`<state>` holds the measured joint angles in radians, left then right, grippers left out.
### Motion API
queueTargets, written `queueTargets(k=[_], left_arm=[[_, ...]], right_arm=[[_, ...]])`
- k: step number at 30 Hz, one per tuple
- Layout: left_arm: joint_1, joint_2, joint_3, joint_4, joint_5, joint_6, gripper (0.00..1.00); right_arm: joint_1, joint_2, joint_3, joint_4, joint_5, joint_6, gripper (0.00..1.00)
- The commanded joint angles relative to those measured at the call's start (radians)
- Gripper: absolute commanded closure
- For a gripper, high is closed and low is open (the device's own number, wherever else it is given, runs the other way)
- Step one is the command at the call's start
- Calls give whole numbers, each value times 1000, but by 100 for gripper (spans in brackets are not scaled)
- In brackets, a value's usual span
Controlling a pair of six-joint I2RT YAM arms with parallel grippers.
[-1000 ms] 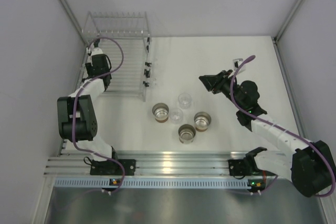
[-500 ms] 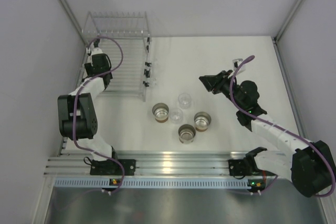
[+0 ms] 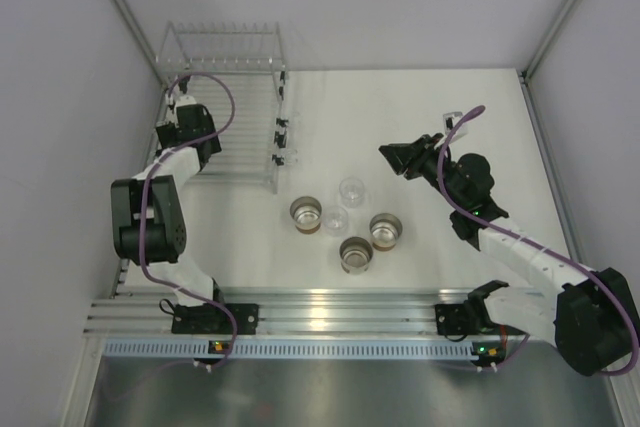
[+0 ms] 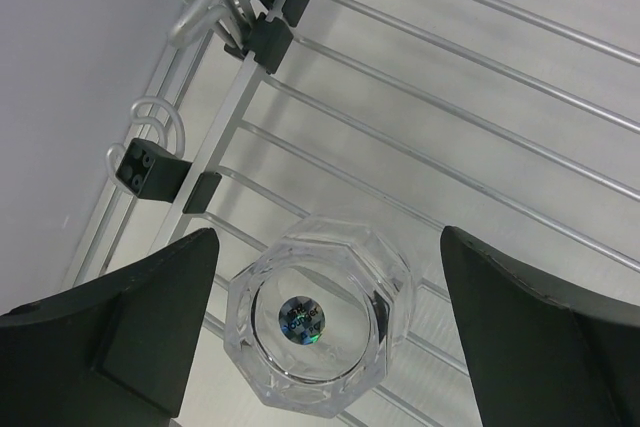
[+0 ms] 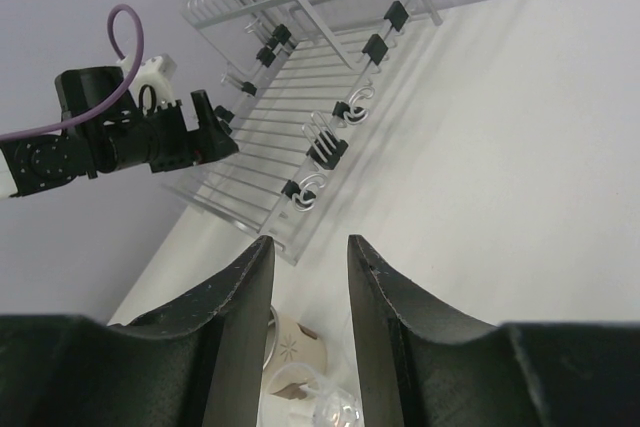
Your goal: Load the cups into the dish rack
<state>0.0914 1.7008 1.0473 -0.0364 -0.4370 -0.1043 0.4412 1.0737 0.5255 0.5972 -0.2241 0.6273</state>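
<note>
The dish rack (image 3: pixel 240 77) stands at the table's far left. My left gripper (image 3: pixel 183 119) hangs over its near left part. In the left wrist view the gripper (image 4: pixel 320 332) is open, and a clear cup (image 4: pixel 318 325) rests base-up on the rack's tines (image 4: pixel 480 117), apart from both fingers (image 4: pixel 130 327). Mid-table stand three cream cups (image 3: pixel 306 214) (image 3: pixel 386 230) (image 3: pixel 355 254) and two clear cups (image 3: pixel 351 188) (image 3: pixel 335 219). My right gripper (image 3: pixel 400 157) hovers right of them, open and holding nothing. Its wrist view shows the gripper (image 5: pixel 308 243) above a cream cup (image 5: pixel 295 342) and a clear cup (image 5: pixel 325 402).
The left enclosure wall (image 3: pixel 60 147) runs close beside the rack. Black clips (image 3: pixel 279 135) and wire hooks line the rack's right side. An aluminium rail (image 3: pixel 330 307) with both arm bases crosses the near edge. The right wall (image 3: pixel 600 97) bounds the table.
My left gripper has gone from half open to wide open, letting go of the clear cup on the rack's tines. The right arm has not moved.
</note>
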Motion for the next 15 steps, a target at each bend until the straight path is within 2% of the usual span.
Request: queueTargets(k=[1,8,15], left_arm=[[7,-84,-4,27,20,-17,2],[7,-157,-26,93,118,-37,2],[5,-259,-30,110,153,-60,2]], right_arm=[[11,-9,21,23,2,-21,64],[13,-3,24,26,-11,-18,63],[11,-12,28,7,-11,-24,63]])
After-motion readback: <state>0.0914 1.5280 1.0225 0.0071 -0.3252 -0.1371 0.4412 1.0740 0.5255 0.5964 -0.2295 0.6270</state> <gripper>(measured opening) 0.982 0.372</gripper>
